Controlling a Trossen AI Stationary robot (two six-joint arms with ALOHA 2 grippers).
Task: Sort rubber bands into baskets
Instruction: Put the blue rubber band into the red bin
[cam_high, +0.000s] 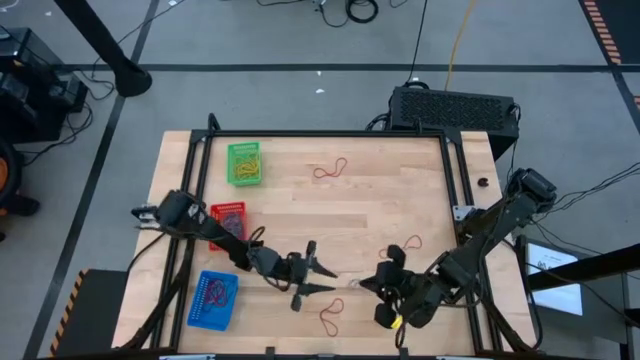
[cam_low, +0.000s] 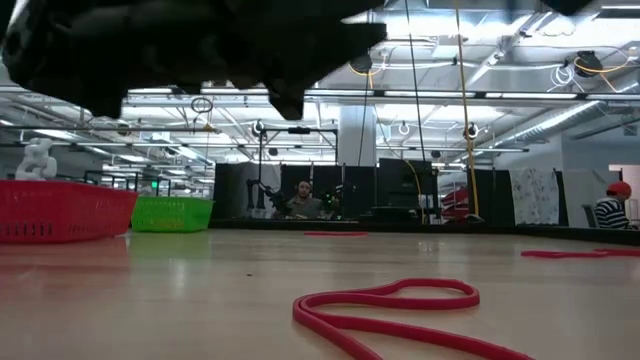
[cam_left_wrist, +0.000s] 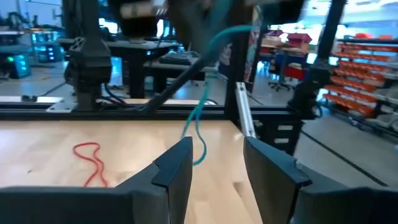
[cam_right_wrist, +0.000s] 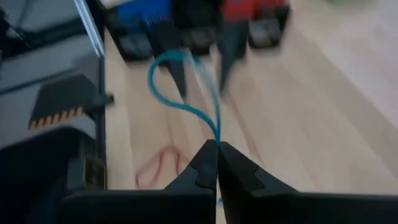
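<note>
Right gripper (cam_right_wrist: 216, 163), low centre of its wrist frame, is pinched together on the end of a teal-blue rubber band (cam_right_wrist: 180, 99), which loops up toward the left gripper (cam_left_wrist: 214, 165) waiting with fingers apart in the lower middle of the high frame. We judge the hold thin: a tug or a mistimed handover could let the band snap free. Blue basket (cam_high: 213, 299) sits lower left; red bands (cam_high: 330, 170) lie scattered on the table (cam_high: 380, 200).

Both arms dark, jointed, near-black housings. Left gripper (cam_left_wrist: 217, 168): two flat angular matte-black fingers (cam_left_wrist: 177, 168). Right gripper (cam_right_wrist: 217, 163): matching wedge-shaped black fingers. Small yellow marking on right arm's wrist (cam_high: 397, 322).
</note>
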